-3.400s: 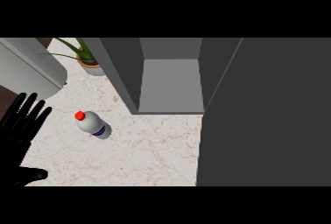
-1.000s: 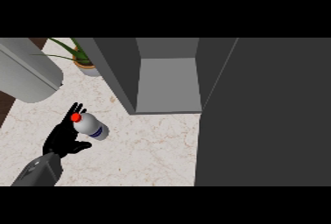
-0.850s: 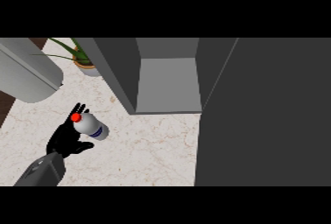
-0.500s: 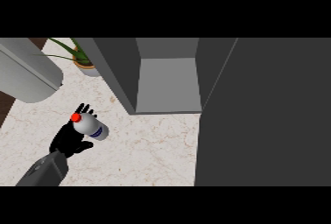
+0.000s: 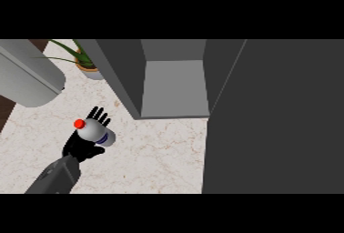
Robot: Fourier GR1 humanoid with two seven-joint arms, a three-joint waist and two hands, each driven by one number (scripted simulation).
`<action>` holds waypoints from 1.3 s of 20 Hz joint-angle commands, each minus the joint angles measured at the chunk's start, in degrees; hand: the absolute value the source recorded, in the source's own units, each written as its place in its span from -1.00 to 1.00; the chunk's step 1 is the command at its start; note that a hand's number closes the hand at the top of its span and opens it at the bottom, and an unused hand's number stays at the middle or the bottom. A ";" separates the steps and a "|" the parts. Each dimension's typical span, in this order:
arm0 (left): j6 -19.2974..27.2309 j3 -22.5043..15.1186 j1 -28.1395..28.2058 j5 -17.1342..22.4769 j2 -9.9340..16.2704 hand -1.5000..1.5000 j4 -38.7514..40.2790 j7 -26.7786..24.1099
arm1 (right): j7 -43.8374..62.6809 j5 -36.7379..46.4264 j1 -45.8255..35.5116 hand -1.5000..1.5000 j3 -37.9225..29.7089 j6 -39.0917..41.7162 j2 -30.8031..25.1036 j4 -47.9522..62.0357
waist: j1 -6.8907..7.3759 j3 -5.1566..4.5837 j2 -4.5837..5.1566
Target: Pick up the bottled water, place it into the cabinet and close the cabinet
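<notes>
The left hand [image 5: 82,146] is open beside the bottle [image 5: 94,132] above the counter [image 5: 154,154]. The cabinet [image 5: 173,88] is standing open, its shelf bare.

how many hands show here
1: the left hand at lower left, behind the bottle on the counter. The right hand is out of view.

My counter [image 5: 148,154] is pale speckled stone. The open cabinet [image 5: 171,79] stands on it at the far side, its grey shelf bare. Left of the cabinet, touching its side or just beside it, a potted plant [image 5: 84,61] sits on the counter. The cabinet's dark door [image 5: 282,118] covers the counter to the right.
</notes>
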 commanded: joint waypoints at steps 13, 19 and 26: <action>-3.30 -1.33 -1.65 -0.63 -1.75 1.00 -1.15 -1.77 | -1.01 -0.75 -0.41 -1.00 -1.23 0.54 -1.45 0.77 | 0.05 -0.04 0.00; 0.98 -2.01 9.20 -1.47 -2.61 1.00 -9.08 -15.63 | 0.08 -0.71 0.00 -1.00 -0.68 -1.61 0.04 1.06 | 1.41 0.04 -0.43; 1.54 -1.21 10.55 1.07 -3.47 1.00 -11.68 -15.67 | 1.51 -0.68 -5.58 -1.00 -1.92 -2.44 -0.14 3.59 | 1.43 0.05 -0.34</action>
